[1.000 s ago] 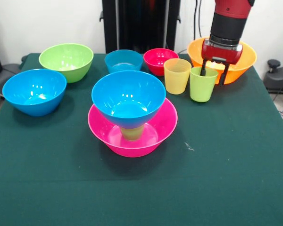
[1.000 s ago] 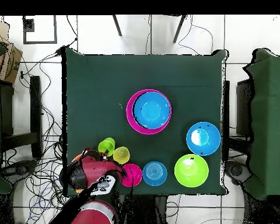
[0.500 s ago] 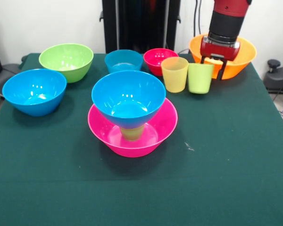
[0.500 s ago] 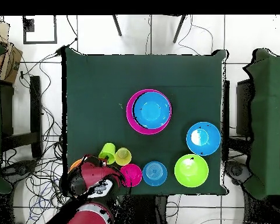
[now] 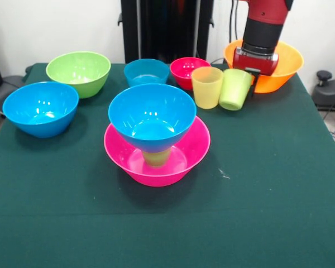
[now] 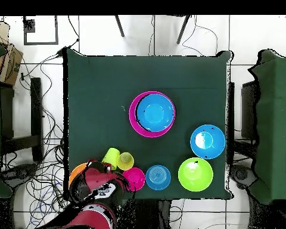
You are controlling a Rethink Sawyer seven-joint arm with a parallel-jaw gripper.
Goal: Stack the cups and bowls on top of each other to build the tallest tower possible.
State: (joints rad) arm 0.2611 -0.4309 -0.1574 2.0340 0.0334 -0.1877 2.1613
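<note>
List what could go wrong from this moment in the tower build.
1. The green cup is tilted at the gripper, right beside the yellow cup; if the grip is poor it could slip out or knock that cup over.
2. The tower rests a wide blue bowl on one narrow cup inside the pink bowl; an off-centre placement could tip it.
3. The orange bowl sits just behind the gripper and could be bumped.

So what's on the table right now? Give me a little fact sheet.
tower so far: pink bowl, green cup inside it, blue bowl on top
loose cups: yellow cup upright, lime cup tilted beside it
loose bowls: orange, red, small blue, green, large blue
claw: behind the lime cup; grip unclear
</note>
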